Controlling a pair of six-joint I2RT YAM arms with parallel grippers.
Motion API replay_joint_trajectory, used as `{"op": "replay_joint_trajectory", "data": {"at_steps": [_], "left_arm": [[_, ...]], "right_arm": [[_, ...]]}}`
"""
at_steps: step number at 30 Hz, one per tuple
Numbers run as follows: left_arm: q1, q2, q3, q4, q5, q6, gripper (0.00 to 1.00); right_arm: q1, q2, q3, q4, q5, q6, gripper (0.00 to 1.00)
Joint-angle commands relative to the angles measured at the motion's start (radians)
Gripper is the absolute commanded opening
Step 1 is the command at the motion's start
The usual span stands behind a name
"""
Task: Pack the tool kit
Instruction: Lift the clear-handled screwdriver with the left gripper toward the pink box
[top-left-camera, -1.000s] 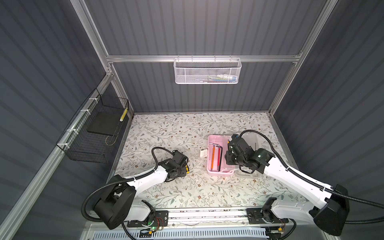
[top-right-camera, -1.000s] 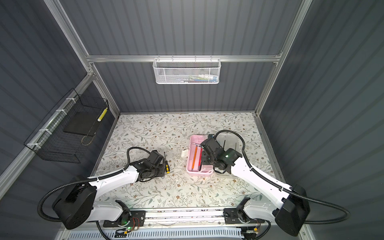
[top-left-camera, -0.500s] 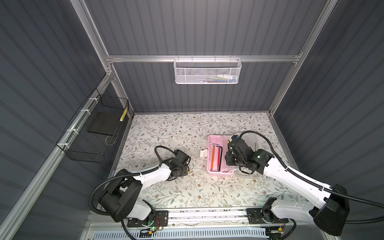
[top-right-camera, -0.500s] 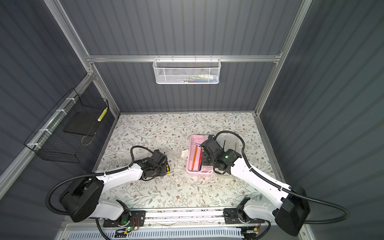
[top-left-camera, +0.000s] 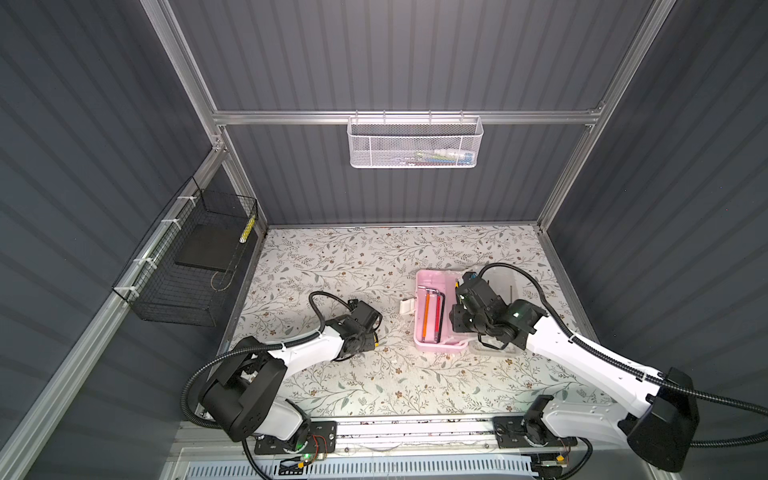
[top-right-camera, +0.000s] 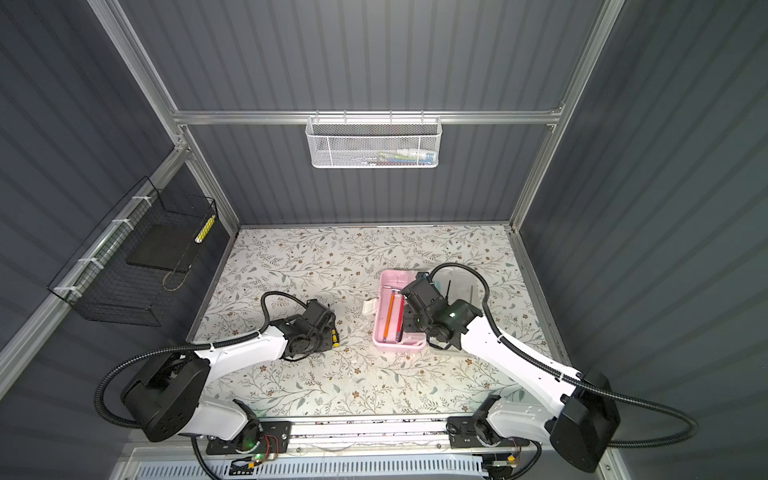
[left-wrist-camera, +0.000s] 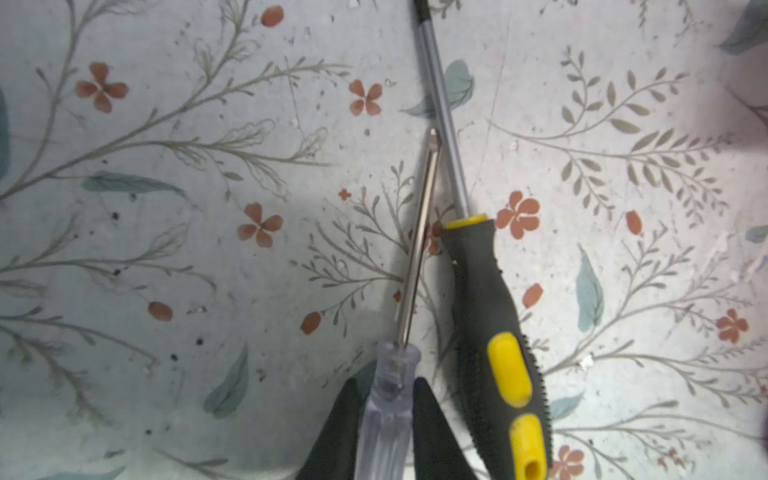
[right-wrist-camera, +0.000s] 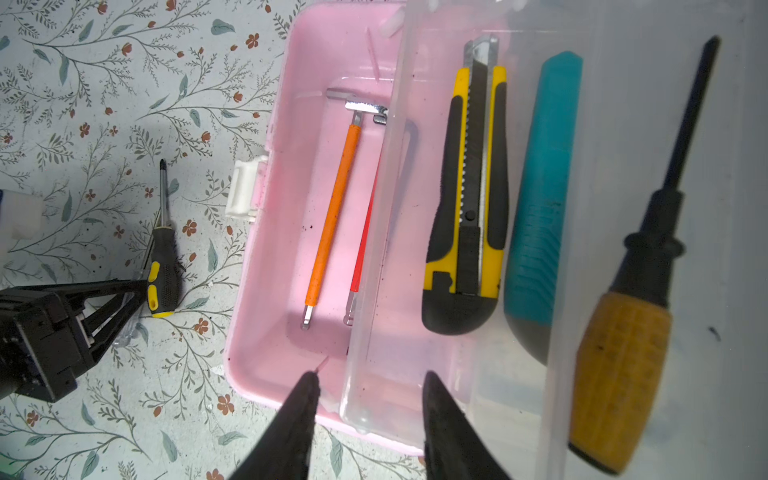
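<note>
The clear screwdriver (left-wrist-camera: 390, 395) runs off the picture's edge, its handle end unseen. Items inside the white mesh basket (top-left-camera: 374, 145) are too small to tell.

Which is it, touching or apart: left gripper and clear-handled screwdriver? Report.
Touching. Left wrist view: left gripper fingers press both sides of the clear-handled screwdriver, no gap.

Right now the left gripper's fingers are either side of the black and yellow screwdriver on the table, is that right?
Not quite. The left wrist view shows the left gripper straddling the clear-handled screwdriver on the table. The black and yellow screwdriver lies just beside it, outside the fingers.
</note>
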Motion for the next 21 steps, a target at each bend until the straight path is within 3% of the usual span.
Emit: {"op": "replay_joint_trajectory", "data": {"at_steps": [1,6,12,21], "left_arm": [[-0.006,-0.009,-0.005,-0.026,-0.015,-0.016,0.23],[-0.007,-0.011,-0.013,-0.034,-0.027,-0.014,0.17],[-0.007,-0.015,-0.023,-0.024,-0.035,-0.018,0.0],[-0.007,-0.073,0.036,-0.073,-0.052,0.006,0.0]], "right_arm": [[0.003,0.014,-0.013,0.01,-0.016,0.012,0.43],[0.002,0.013,-0.013,0.022,-0.033,0.017,0.43],[0.003,0.015,-0.003,0.022,-0.024,0.008,0.43],[0.001,-0.004,-0.012,0.049,-0.026,0.01,0.44]]}}
